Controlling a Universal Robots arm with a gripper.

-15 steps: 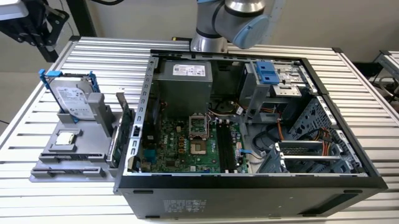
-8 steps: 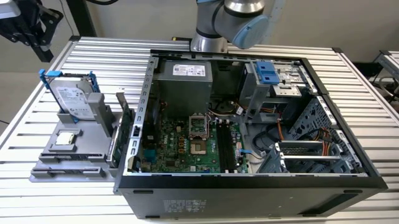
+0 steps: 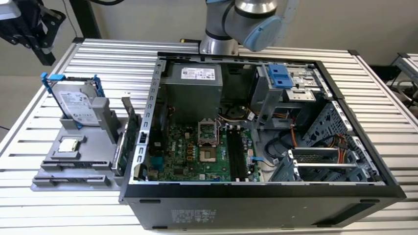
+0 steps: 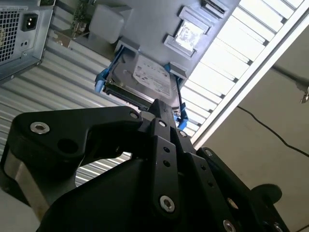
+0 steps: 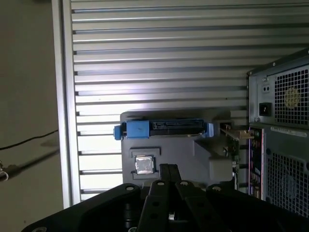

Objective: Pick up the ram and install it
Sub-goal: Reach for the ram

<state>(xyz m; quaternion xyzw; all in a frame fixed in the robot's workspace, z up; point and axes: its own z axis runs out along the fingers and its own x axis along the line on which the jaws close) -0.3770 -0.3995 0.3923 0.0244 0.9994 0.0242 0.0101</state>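
- Closest to us in both wrist views is the gripper [image 5: 168, 168] [image 4: 161, 105]. Its black fingers are pressed together at the tips with nothing between them.
- It hangs high above a gray tray [image 5: 181, 151], well apart from everything on it.
- The tray rests on a slatted metal table [image 5: 159, 72]. On it we see a hard drive [image 5: 161, 128] standing on edge in a blue-handled carrier. A square silver processor chip [image 5: 145, 165] lies flat in its recess just beside the drive.
- In the exterior view the ram [image 3: 121, 139] seems to be a thin dark stick in one of the long low gray holders at the tray's near end. It sits in front of the processor chip and left of a larger green expansion card [image 3: 136, 142]. Nothing touches it, though we cannot make it out with certainty.
- Just beside the tray, on the exterior view's right, lies the open computer case [image 3: 261, 188]. Its green motherboard [image 3: 189, 156] faces up, with long black memory slots [image 3: 236, 152] on it.
- Behind the case, at the table's far edge, stands the arm's base [image 3: 219, 44].
- Past the table's edge in the first wrist view, a black cable [image 5: 29, 140] trails across the floor.
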